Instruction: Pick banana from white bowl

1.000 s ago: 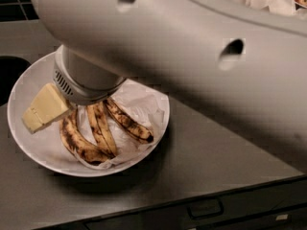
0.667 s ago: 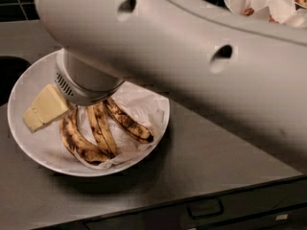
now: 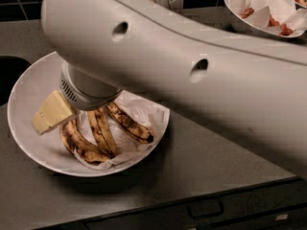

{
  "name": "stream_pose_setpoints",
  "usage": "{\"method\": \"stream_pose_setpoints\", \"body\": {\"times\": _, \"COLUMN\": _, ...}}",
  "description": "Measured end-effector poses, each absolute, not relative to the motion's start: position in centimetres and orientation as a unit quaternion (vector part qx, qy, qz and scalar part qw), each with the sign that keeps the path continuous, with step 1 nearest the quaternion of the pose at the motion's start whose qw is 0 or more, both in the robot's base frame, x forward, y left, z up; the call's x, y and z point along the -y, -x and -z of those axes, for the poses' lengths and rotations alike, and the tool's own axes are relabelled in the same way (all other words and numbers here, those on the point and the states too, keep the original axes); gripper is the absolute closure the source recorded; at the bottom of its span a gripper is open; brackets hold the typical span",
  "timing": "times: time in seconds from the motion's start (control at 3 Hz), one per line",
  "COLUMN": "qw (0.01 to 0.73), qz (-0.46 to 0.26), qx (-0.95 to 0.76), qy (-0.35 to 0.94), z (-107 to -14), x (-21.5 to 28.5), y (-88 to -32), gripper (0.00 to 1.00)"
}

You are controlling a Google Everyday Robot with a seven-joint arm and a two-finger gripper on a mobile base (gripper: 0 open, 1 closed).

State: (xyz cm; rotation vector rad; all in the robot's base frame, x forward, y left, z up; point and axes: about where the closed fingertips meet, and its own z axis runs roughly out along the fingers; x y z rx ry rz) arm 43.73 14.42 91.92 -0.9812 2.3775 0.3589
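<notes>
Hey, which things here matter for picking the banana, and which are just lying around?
Part of the job: bananas; white bowl holding them; gripper, above that bowl and the bananas.
Just lying about: smaller bowl at top right; counter.

Dark grey counter, matte, fills most of the view. The white bowl sits on it at 9 o'clock, wide and shallow, close to the front edge. A smaller white bowl sits at 1 o'clock, cut off by the frame. There is a black recess at the far 9 o'clock edge. The gripper is still above the white bowl, over its 9 o'clock half.
</notes>
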Motion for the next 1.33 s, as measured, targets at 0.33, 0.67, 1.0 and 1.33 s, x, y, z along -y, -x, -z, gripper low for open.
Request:
{"method": "stream_pose_setpoints", "body": {"times": 0.33, "qw": 0.267, "qz": -0.097, "qx": -0.894, "qy": 0.346, "z": -91.6, "x": -13.64, "y": -44.04, "gripper": 0.0}}
{"method": "stream_pose_setpoints", "body": {"times": 0.67, "qw": 0.277, "qz": -0.076, "qx": -0.905, "qy": 0.315, "z": -91.7, "x": -13.11, "y": -44.46, "gripper": 0.0}}
{"method": "stream_pose_setpoints", "body": {"times": 1.0, "qw": 0.277, "qz": -0.076, "qx": -0.905, "qy": 0.315, "z": -91.71, "x": -13.11, "y": -44.46, "gripper": 0.0}}
{"method": "stream_pose_setpoints", "body": {"times": 1.33, "qw": 0.29, "qz": -0.075, "qx": -0.903, "qy": 0.307, "z": -92.42, "x": -13.19, "y": -44.84, "gripper": 0.0}}
